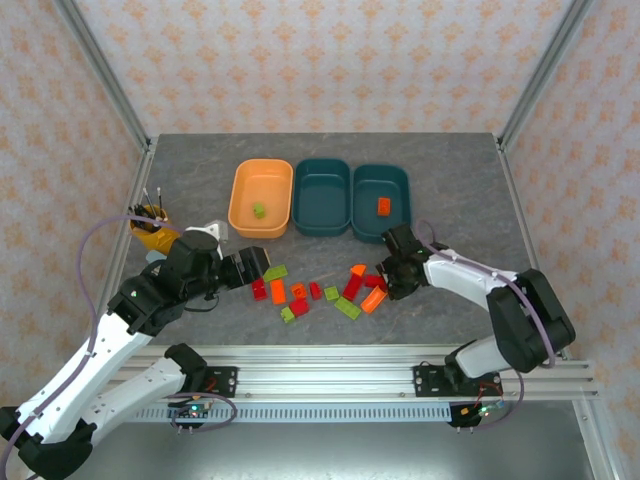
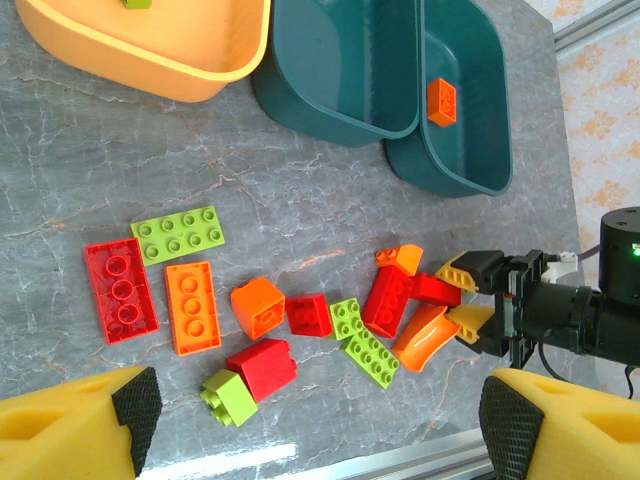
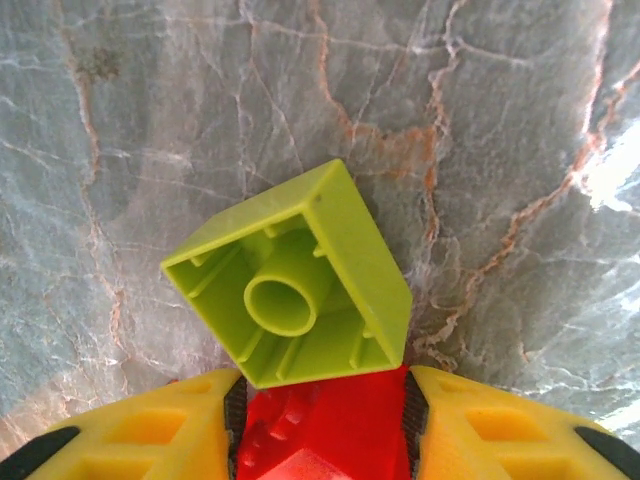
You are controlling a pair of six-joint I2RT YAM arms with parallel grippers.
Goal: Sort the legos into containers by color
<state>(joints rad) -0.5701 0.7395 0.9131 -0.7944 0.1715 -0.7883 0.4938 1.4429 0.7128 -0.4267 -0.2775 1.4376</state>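
Right pincer (image 3: 321, 398) part open around a red brick (image 3: 320, 435) among loose bricks (image 1: 278, 291) mid-table, left pincer (image 2: 320, 402) spread wide beside them; far orange tray (image 1: 240, 205) holds one green brick (image 1: 259, 210), right teal tray (image 1: 404, 195) one orange brick (image 1: 383, 206), bare table (image 1: 200, 190) either side.

Grey marble-patterned tabletop (image 1: 200, 170), veined in white and rust. A small yellow cup (image 1: 148, 224) stood near the left edge, thin dark-handled tools (image 1: 148, 200) sticking up out of it. Pale floral-papered walls (image 1: 330, 60) stood behind and at both sides. Aluminium posts (image 1: 100, 70) rose from the far corners. A slotted aluminium rail (image 1: 330, 365) ran along the near edge.
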